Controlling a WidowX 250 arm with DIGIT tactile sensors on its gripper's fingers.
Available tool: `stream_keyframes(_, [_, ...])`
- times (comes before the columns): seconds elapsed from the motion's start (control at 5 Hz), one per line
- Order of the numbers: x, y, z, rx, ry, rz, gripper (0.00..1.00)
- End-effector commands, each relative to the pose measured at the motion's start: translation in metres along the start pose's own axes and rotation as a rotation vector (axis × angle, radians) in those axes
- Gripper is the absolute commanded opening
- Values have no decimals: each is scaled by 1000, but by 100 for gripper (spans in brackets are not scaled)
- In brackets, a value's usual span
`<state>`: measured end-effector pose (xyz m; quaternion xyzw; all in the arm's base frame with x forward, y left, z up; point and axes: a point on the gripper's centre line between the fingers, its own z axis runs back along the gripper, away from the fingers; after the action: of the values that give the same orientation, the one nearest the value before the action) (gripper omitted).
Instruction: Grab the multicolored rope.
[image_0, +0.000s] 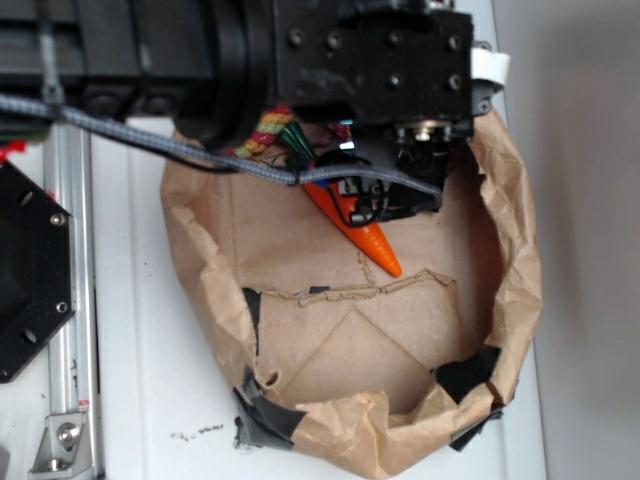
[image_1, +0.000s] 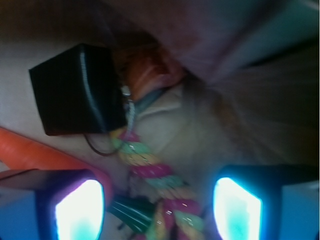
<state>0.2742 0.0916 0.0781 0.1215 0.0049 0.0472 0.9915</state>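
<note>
My fingers are spread wide with the multicolored rope lying between them, down in the paper bag. Worry is the carrot sitting right by one finger, so closing here could pinch it along with the rope, or instead.
</note>
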Motion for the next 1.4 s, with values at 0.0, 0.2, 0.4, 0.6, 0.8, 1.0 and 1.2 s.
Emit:
stream_keyframes(0.0, [14, -10, -12, -29, -66, 81, 100])
stream_keyframes(0.2, [9, -13, -30, -159, -29, 42, 100])
stream_keyframes(0.4, [-8, -11, -42, -160, -24, -111, 100])
stream_keyframes(0.6, [-13, 0, -51, -157, -15, -148, 100])
stream_keyframes(0.8, [-18, 8, -63, -126, 36, -163, 100])
stream_keyframes(1.0, [-21, 18, -70, -149, 62, -109, 100])
stream_keyframes(1.2, [-21, 21, -78, -144, 96, -103, 100])
